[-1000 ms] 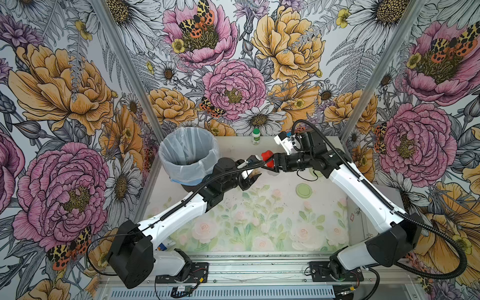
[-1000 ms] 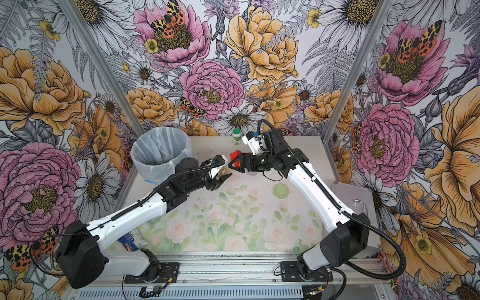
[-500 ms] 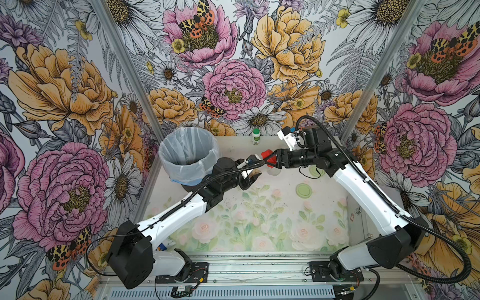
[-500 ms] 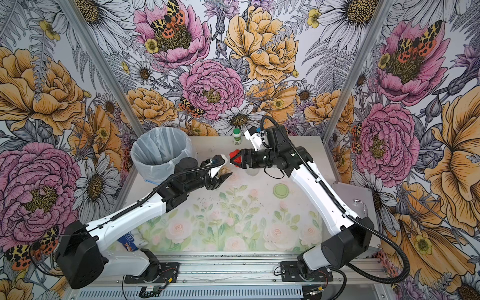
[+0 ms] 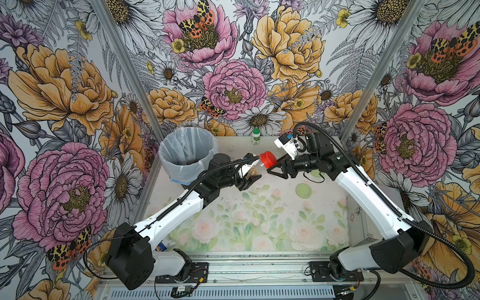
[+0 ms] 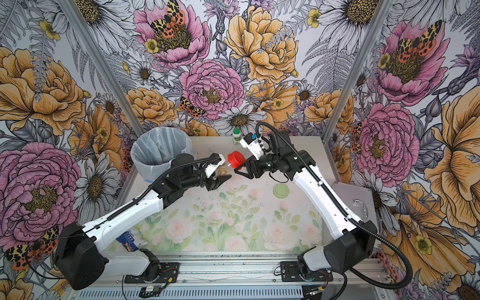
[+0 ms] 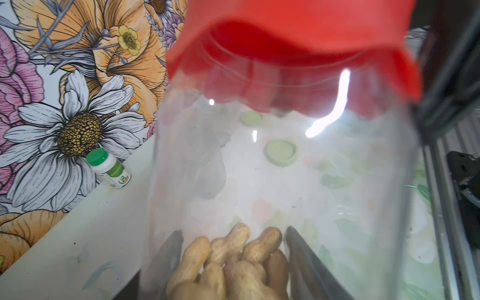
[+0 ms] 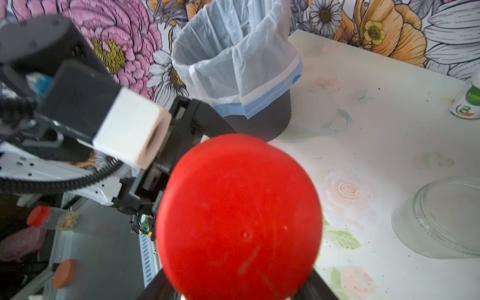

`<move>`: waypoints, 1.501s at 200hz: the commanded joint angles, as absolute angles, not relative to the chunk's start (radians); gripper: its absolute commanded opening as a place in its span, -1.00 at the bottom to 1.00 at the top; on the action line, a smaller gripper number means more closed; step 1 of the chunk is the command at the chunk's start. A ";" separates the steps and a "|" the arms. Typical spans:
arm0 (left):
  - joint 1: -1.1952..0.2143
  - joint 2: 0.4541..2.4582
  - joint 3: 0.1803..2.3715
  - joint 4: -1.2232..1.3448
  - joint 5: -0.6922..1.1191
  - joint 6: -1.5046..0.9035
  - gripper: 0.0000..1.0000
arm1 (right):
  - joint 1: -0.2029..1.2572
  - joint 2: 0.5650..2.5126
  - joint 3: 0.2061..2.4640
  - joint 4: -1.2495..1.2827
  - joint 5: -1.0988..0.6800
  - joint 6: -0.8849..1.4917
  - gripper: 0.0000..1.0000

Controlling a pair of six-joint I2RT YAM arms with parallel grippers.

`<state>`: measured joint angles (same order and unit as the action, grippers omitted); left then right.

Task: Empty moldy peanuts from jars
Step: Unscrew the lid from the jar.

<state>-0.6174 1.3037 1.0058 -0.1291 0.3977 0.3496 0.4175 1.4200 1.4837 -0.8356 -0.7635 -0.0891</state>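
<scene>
A red-lidded jar [image 5: 255, 169] hangs tipped sideways above the table's far middle, its red lid [image 5: 268, 159] on and pointing right. Tan moldy peanuts [image 7: 233, 265] heap at its base end. An empty lidless jar [image 8: 441, 215] sits on the table.

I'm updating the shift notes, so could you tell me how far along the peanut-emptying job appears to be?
Partly done, apparently: a green lid lies loose on the table and one clear jar sits empty. In hand: the left gripper holds the capped jar, peanuts inside; the fingers of the right gripper flank its red lid. Left: unscrew, tip into the bin.
</scene>
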 commanded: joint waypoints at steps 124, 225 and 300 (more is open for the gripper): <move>-0.637 1.241 0.926 0.042 0.159 0.401 -0.37 | 0.363 1.312 1.549 -0.800 -0.644 0.337 0.76; -0.682 1.283 0.934 0.057 0.101 0.423 -0.36 | 0.439 1.407 1.604 -0.711 -0.500 0.691 0.79; -0.686 1.283 0.939 0.051 0.098 0.428 -0.35 | 0.492 1.447 1.609 -0.713 -0.446 0.669 0.78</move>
